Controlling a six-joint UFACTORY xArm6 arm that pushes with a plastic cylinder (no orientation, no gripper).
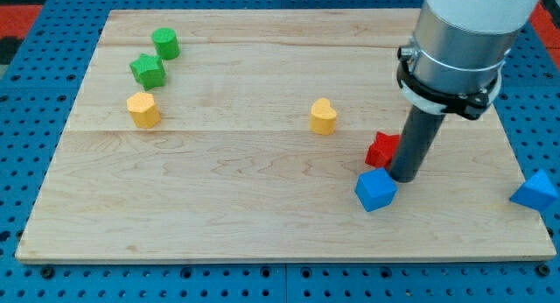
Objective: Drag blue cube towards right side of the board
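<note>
The blue cube [375, 190] lies on the wooden board [262, 207] at the lower right of centre. My tip [404, 177] stands just to the cube's upper right, touching or nearly touching it. A red block [381, 150] of irregular shape sits right behind the cube, against the rod's left side. The arm's grey body fills the view's top right.
A second blue block [535, 191] lies at the board's right edge, partly off it. A yellow heart-like block [323, 116] is at centre. At the upper left are a green cylinder [165, 43], a green star [148, 71] and a yellow block [143, 109].
</note>
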